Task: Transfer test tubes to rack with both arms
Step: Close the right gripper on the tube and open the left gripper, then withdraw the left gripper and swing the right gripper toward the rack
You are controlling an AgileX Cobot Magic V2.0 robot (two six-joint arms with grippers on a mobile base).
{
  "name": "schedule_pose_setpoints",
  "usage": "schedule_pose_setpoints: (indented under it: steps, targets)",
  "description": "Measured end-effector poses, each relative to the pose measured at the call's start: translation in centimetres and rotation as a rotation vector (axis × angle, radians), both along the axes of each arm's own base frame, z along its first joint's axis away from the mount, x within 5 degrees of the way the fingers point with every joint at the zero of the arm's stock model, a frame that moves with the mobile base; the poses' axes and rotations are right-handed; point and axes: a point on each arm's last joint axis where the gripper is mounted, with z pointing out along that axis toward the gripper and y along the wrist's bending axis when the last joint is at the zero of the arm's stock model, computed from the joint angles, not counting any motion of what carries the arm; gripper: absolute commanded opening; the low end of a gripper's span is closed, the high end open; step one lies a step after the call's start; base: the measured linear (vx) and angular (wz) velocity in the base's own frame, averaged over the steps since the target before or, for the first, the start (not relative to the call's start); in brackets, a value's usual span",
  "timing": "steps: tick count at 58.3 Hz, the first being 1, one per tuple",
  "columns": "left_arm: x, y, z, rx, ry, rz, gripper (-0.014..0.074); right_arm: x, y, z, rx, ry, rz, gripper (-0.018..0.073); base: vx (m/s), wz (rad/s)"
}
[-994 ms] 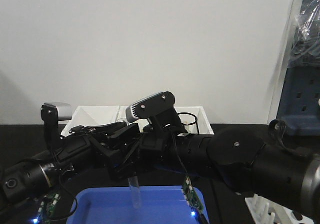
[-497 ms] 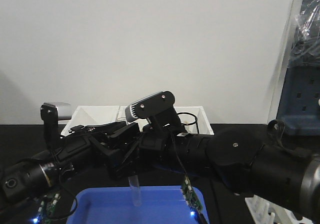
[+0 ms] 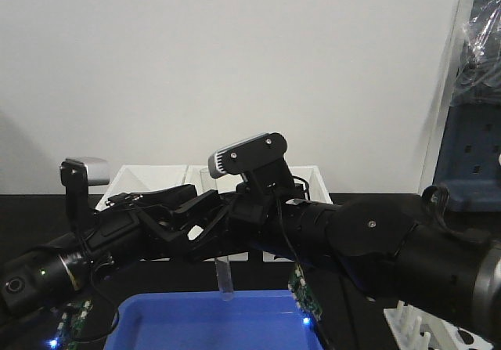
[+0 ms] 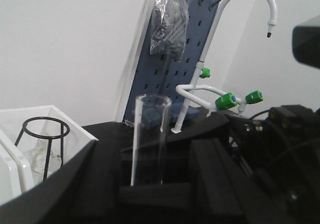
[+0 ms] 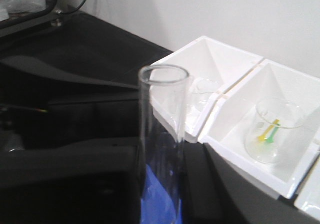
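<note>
Holding one test tube (image 3: 225,278) upright between both arms, above the blue tray (image 3: 180,326).
Both the left pincer (image 4: 150,186) and the right pincer (image 5: 161,179) look clamped on it; the rack (image 3: 415,326) stands well apart, by the right arm.

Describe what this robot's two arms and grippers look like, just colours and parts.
Both are matte black. The slimmer left arm has a silver ring and a grey camera module on a black post. The bulkier right arm has rounded joint housings, thin black cables and a grey-white camera module. Green circuit boards with blue lights sit underneath. Gripper fingers are flat black blocks.
</note>
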Motion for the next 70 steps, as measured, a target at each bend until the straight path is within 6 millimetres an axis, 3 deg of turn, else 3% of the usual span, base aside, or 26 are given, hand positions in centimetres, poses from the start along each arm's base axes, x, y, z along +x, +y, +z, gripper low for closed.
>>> schedule_pose_setpoints:
  steps: [25,34,41,46,56,70]
  targets:
    - [0.1,3.8,2.7,-0.021,-0.077,0.114,0.0459,3.7,-6.4,0.1,0.001,-0.009,-0.192,-0.0009,0.00,0.00]
    - [0.0,5.2,3.4,0.011,-0.070,0.187,0.0459,3.7,-9.3,2.0,0.011,-0.059,-0.256,-0.0009,0.00,0.00]
    - [-0.6,6.8,4.6,0.046,-0.068,0.277,0.0459,1.5,-12.2,4.7,-0.001,-0.138,-0.304,-0.0009,0.00,0.00]
    - [-1.5,8.0,5.8,0.105,-0.093,0.347,0.0459,-0.5,-14.8,5.5,-0.007,-0.178,-0.381,-0.0009,0.00,0.00]
    - [-4.9,9.5,9.0,0.270,-0.231,0.437,0.0459,-4.2,-19.0,4.4,-0.027,-0.193,-0.529,-0.0009,0.00,0.00]
    - [-10.3,11.1,12.7,0.300,-0.357,0.547,0.0459,-8.2,-20.8,4.1,-0.030,-0.255,-0.625,-0.0009,0.00,0.00]
